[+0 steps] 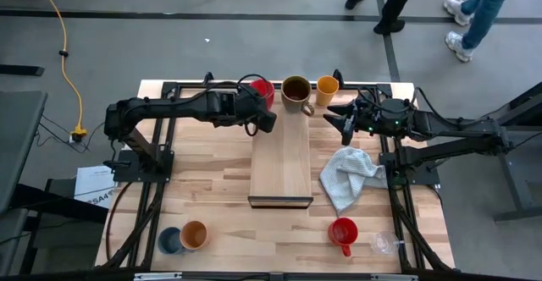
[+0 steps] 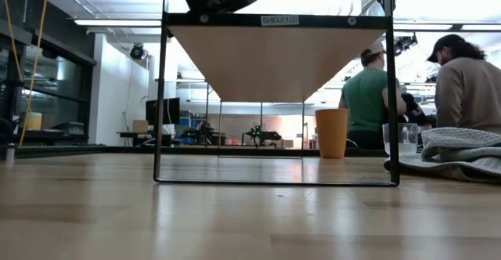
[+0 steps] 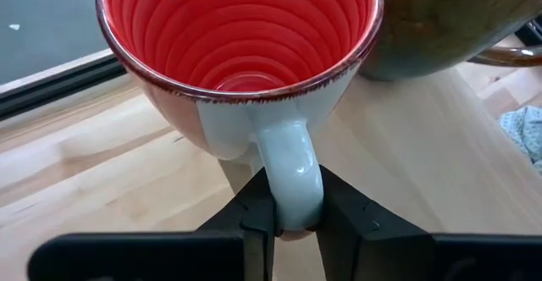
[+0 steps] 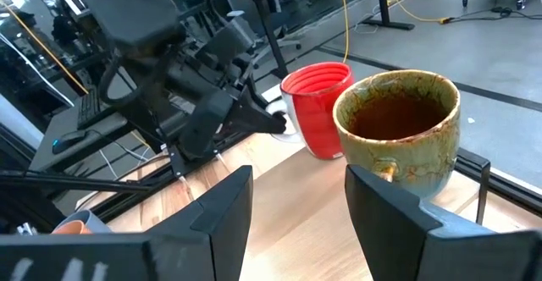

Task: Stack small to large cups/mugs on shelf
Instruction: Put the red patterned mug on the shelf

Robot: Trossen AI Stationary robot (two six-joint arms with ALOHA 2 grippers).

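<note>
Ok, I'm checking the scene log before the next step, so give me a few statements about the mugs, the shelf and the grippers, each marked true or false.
1. The left gripper is shut on the pale handle of the red ribbed mug. True.
2. The right gripper holds the large olive-brown glazed mug. False: its fingers are open and apart from that mug.
3. The pale grey crumpled cloth lies on the long pale wooden shelf board. False: it lies on the tabletop on the right arm's side of the board.
4. A blue cup and an orange cup stand side by side near the table's front edge. True.
</note>
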